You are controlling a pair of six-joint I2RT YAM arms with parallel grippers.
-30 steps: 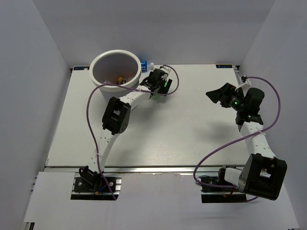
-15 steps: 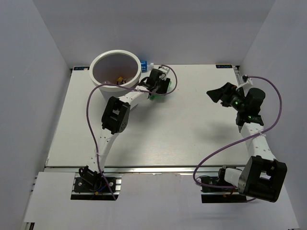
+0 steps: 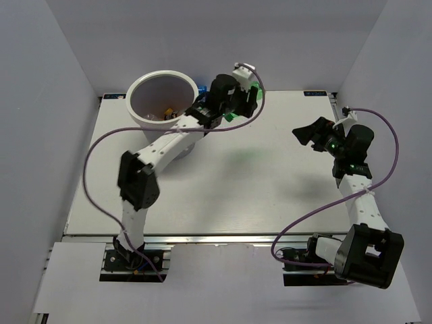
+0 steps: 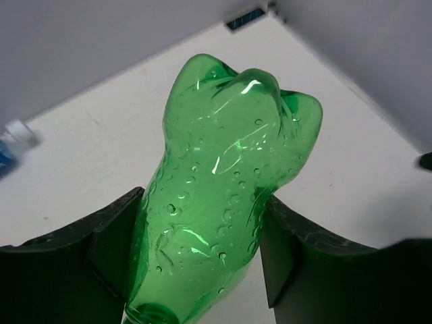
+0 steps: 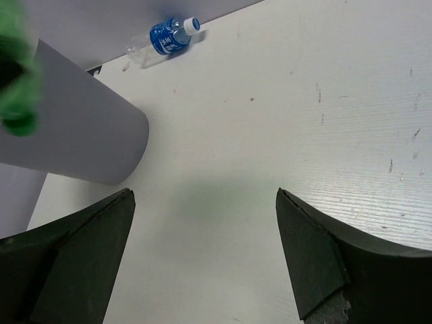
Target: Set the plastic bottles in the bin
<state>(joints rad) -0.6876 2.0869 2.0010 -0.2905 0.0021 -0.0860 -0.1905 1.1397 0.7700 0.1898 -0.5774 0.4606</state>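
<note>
Your left gripper (image 4: 202,243) pinches the green bottle (image 4: 226,169), just right of the bin (image 3: 138,86).
At upper left stands the bin; your left arm (image 3: 162,145) has lifted since the earlier frame, the bottle's base jutting past the fingers (image 4: 101,250). A blue-labelled bottle (image 5: 162,42) lies behind the bin. At right, your right gripper (image 3: 307,133) stays spread.

The left arm (image 3: 158,152) stretches far forward and is lifted at the wrist. The left gripper (image 4: 202,229) is clamped on a green bottle (image 4: 229,155). The right arm (image 3: 358,196) is bent upright by the right edge, and the right gripper (image 5: 204,202) points left with its fingers spread wide.
</note>
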